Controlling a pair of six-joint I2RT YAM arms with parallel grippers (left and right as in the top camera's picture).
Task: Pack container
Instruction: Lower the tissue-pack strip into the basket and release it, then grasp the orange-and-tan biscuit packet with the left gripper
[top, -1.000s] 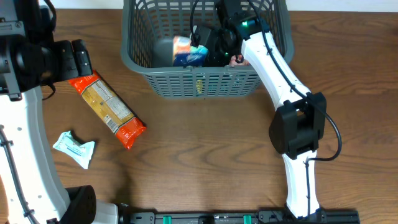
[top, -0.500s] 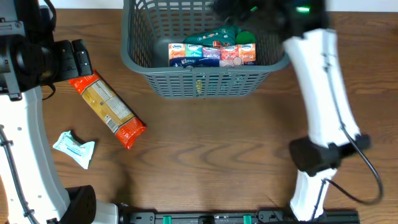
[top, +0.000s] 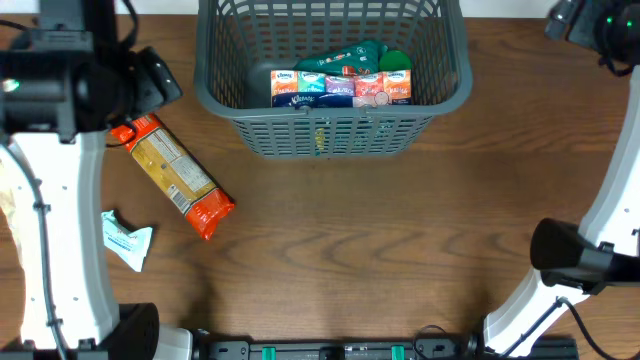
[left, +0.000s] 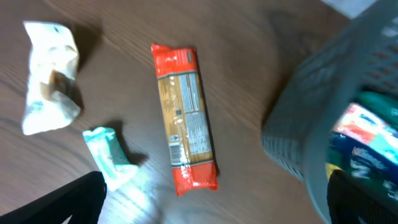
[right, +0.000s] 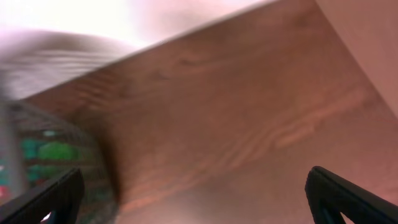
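Packing looks partly done: the container (top: 330, 135) sits at 12 o'clock on the surface (top: 400, 240), with a row of tissue packs (top: 340, 88) against its near wall and a green pouch (top: 365, 55) behind them. Three items lie outside it. A pasta packet (top: 175, 178) lies at 9 o'clock, slanted, well apart from the basket. A mint sachet (top: 125, 240) lies near 8 o'clock, and the left wrist view shows a crumpled white wrapper (left: 50, 78) beside it. The left end effector (left: 214, 199) hangs above the pasta packet with its fingers spread wide and nothing between them. The right end effector (right: 193, 193) is off at 2 o'clock, outside the basket, likewise fully spread and empty. The container is probably stiff but light, and its smooth base would likely slide on the wood if nudged. If it needs steadying or shifting, the thick rim is the place to pinch, since the lattice slots could snag a fingertip. The pasta packet seems the likely next pick. Its film looks slick and crinkly and the contents are brittle, so a moderate grip across the narrow middle suits it, lowered flat beside the tissues.
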